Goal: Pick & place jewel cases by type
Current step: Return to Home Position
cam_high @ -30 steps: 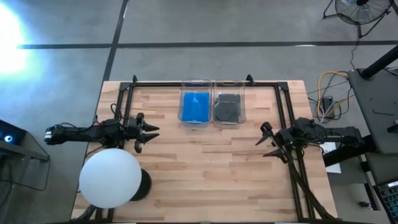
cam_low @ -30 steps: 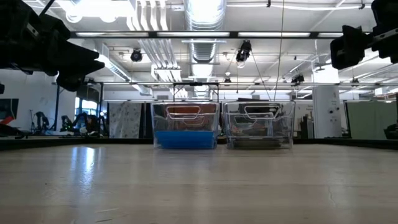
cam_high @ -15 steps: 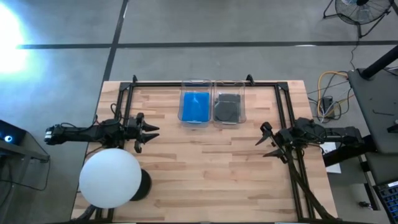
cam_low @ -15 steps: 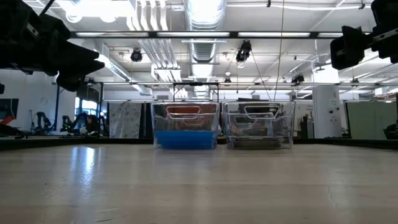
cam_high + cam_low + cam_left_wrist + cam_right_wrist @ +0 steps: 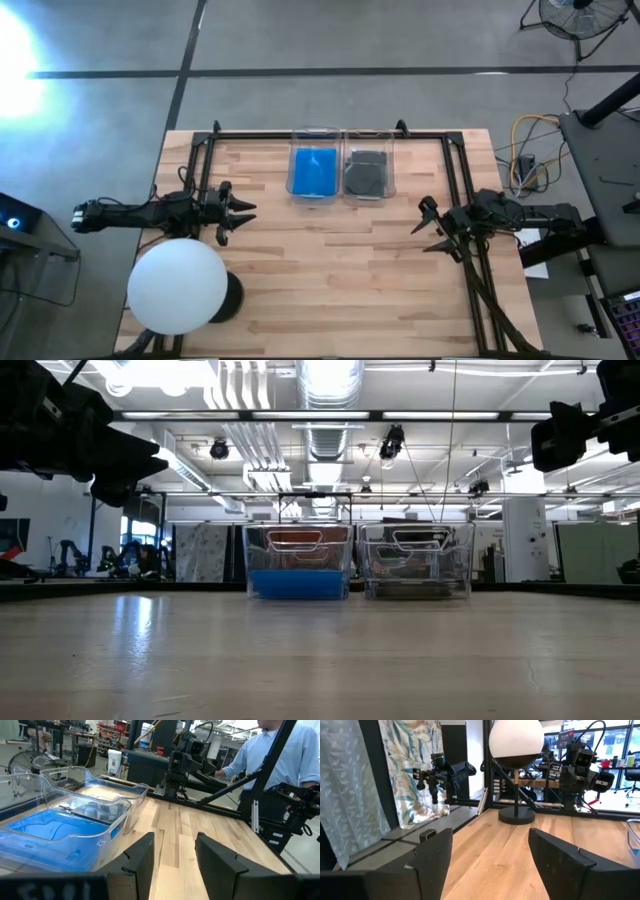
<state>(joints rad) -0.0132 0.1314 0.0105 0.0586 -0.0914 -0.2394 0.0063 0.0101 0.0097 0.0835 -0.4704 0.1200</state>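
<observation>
The bright blue jewel cases (image 5: 314, 170) lie stacked inside the left clear bin (image 5: 314, 195), also seen as blue jewel cases (image 5: 55, 832) in the left wrist view. The dark grey jewel cases (image 5: 366, 173) lie in the right clear bin (image 5: 368, 196). My left gripper (image 5: 243, 214) hovers open above the table's left side, away from the bins. My right gripper (image 5: 427, 227) hovers open above the right side, equally apart. Neither holds anything.
A large white sphere (image 5: 177, 286) on a dark base stands at the table's near left corner. A black frame (image 5: 330, 134) runs around the tabletop. The two bins sit side by side at the far middle. A person (image 5: 280, 755) stands beyond the table's right side.
</observation>
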